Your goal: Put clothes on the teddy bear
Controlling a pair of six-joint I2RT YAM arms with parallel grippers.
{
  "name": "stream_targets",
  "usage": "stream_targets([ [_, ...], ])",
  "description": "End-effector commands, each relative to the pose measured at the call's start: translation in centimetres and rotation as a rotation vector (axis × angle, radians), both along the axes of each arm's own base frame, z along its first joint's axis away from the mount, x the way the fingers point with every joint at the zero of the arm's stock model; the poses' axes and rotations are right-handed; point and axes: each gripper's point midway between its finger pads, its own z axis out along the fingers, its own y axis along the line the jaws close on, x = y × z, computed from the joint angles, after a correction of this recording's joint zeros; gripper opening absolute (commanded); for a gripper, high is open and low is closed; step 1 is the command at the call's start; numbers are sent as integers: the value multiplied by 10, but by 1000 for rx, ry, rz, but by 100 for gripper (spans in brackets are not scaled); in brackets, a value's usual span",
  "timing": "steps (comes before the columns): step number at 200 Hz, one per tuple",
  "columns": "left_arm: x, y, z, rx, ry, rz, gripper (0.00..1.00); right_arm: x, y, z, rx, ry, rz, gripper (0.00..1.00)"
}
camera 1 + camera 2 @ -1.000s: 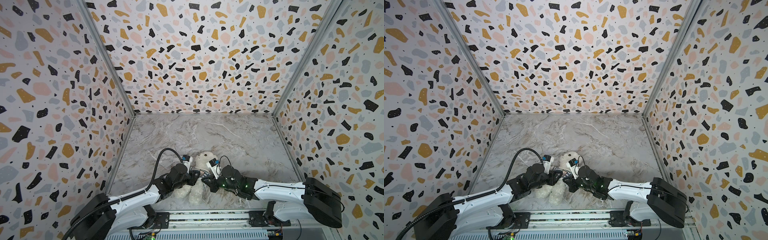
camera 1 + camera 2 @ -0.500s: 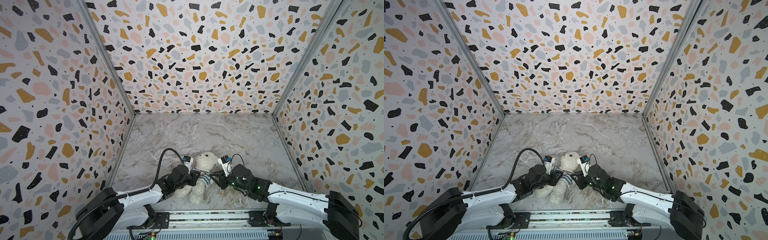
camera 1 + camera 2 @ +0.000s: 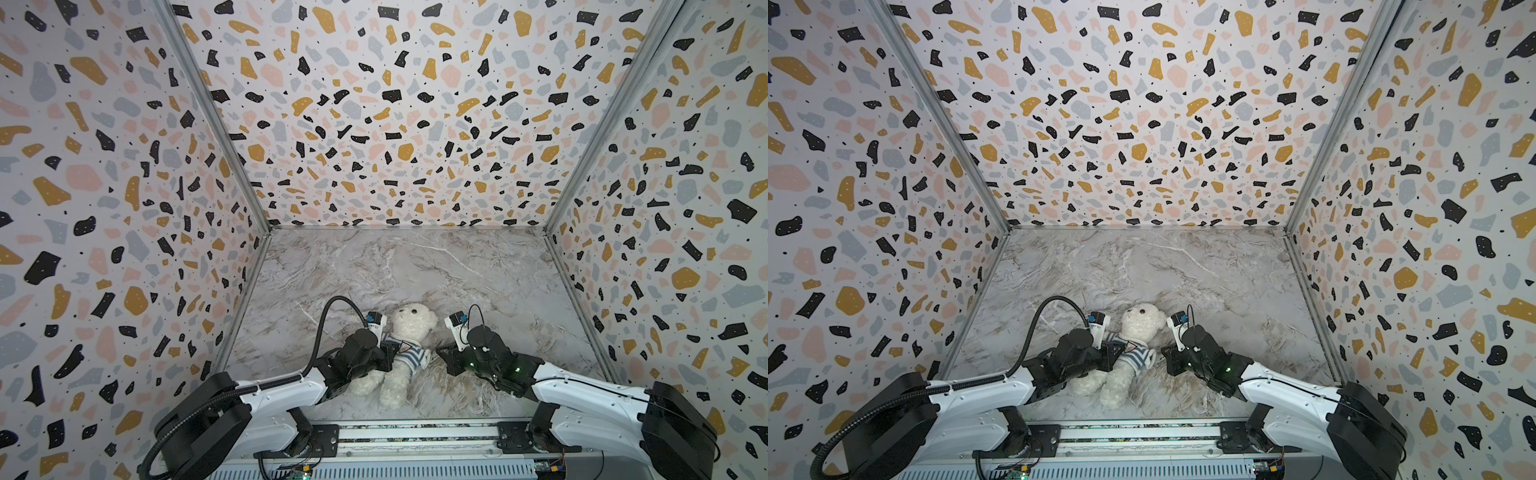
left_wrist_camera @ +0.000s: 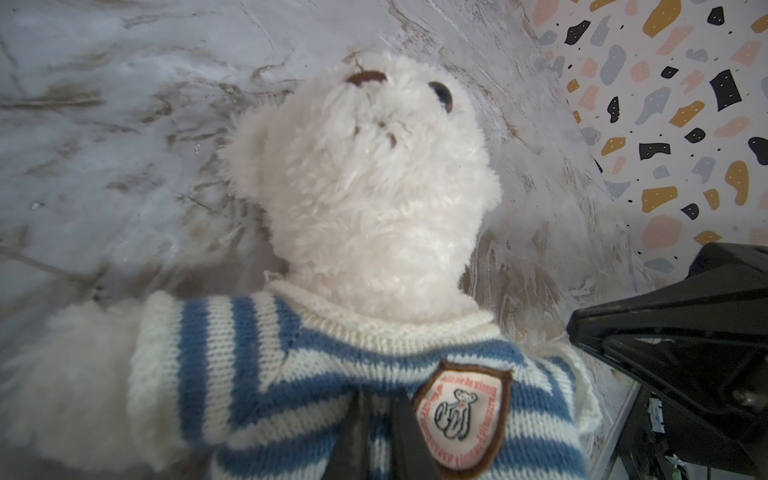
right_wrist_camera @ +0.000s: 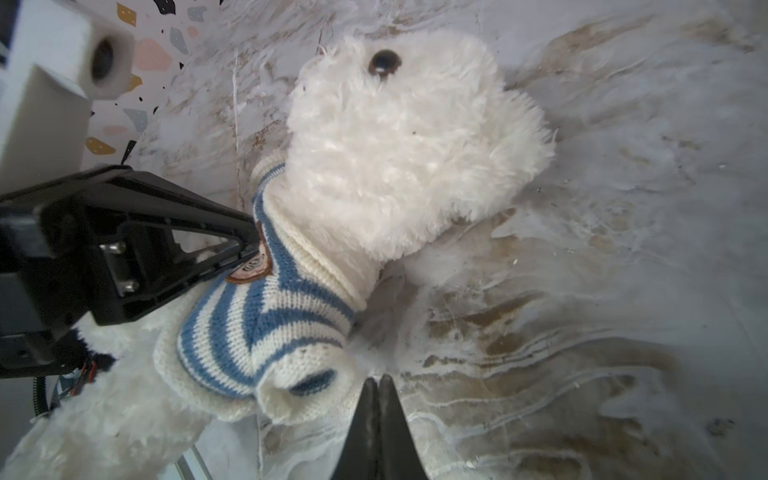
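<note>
The teddy bear [image 3: 412, 323] [image 3: 1140, 322] lies on its back near the front of the marble table, head pointing away from the arms. A blue-and-white striped shirt [image 3: 406, 354] [image 4: 257, 353] covers its chest, the collar round the neck. My left gripper [image 3: 392, 354] [image 4: 382, 415] is shut on a fold of the shirt front, right beside the badge [image 4: 461, 411]. My right gripper [image 3: 441, 353] [image 5: 378, 380] is shut and empty. Its tips are above the table just beside the sleeve's open end [image 5: 309, 384], apart from it.
The marble table [image 3: 478, 270] stretches back behind the bear to terrazzo-patterned walls [image 3: 395, 124] on three sides. A metal rail [image 3: 415, 432] carrying both arm bases runs along the front edge. The left arm's black cable [image 3: 328, 316] loops above the table.
My right gripper has let go and drawn back to the right, off the bear, and is shut again. The shirt now shows on the bear's chest. My left gripper has closed on the shirt front.
</note>
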Motion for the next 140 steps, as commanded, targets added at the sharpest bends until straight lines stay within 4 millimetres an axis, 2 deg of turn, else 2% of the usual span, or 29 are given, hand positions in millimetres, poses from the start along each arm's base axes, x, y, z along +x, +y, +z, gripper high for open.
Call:
stream_targets([
  [1,-10,18,-31,102,64,12,13,0,12,10,42,-17,47,6],
  [34,-10,18,-31,102,63,12,13,-2,25,13,61,-22,86,5],
  [62,-11,18,-31,100,65,9,13,-6,34,7,57,-5,114,5],
  [97,-11,19,-31,100,63,12,13,-9,47,14,85,-18,138,5],
  [140,-11,20,-32,103,64,10,13,-10,47,18,84,-12,110,8],
])
